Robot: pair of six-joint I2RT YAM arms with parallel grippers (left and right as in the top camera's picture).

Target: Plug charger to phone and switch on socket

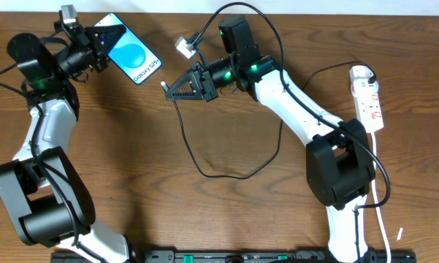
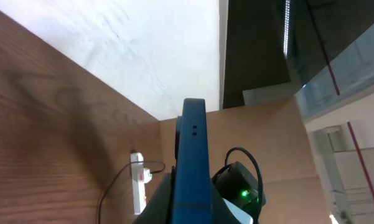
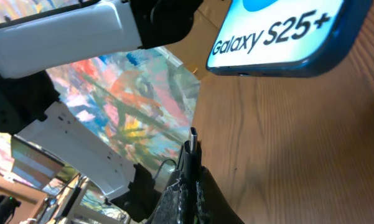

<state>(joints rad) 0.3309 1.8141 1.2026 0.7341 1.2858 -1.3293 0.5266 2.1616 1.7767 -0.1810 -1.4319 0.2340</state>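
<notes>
The left pincer (image 1: 109, 38) is pinching the phone (image 1: 134, 55); the right pincer (image 1: 172, 86) is pinching the charger (image 3: 193, 142) tip. The tip is needing squaring with the bottom port (image 3: 239, 73), then pushing in straight.

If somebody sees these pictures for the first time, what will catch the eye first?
The bright blue-screened smartphone, held at the far left by the left pincer. Next, the thin black charger cable, its plug tip gripped by the right pincer just short of the phone.
</notes>
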